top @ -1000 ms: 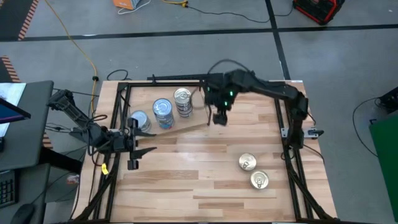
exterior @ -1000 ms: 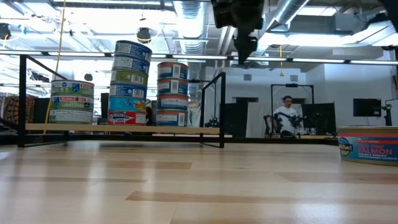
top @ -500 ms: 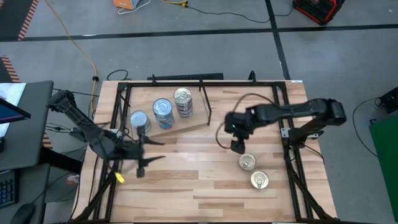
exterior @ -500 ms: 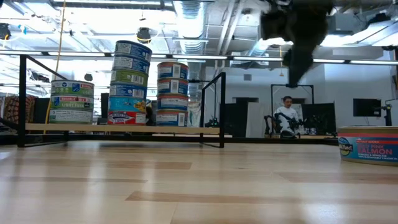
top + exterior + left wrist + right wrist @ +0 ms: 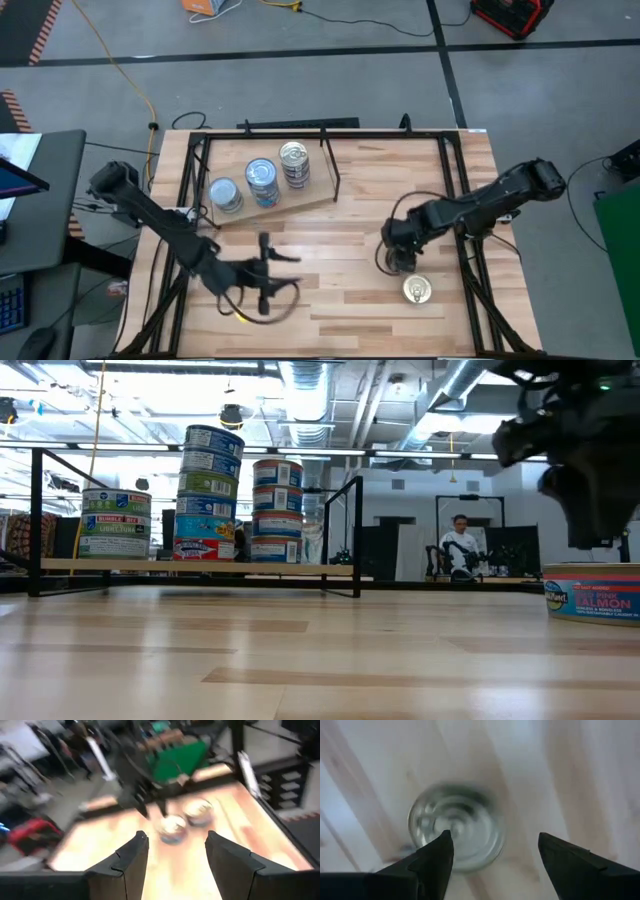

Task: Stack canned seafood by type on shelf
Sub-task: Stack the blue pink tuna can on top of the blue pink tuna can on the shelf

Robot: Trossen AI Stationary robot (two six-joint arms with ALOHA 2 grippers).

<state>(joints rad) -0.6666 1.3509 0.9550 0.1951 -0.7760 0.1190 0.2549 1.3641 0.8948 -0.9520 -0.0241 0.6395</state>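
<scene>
Right claw is hovering w/ fingers wide, directly above a silver-lidded tin lying flat on the bench, well apart from the shelf. Left claw, about half open, is sitting farther off, so right arm's nearer.

In the low view, the tin standing on the bench at the far right has a blue label reading "PINK SALMON". On the shelf, the low green-labelled stack of tins reads "BUMBLE BEE" and "LIGHT TUNA". Other labels are too small to read.
</scene>
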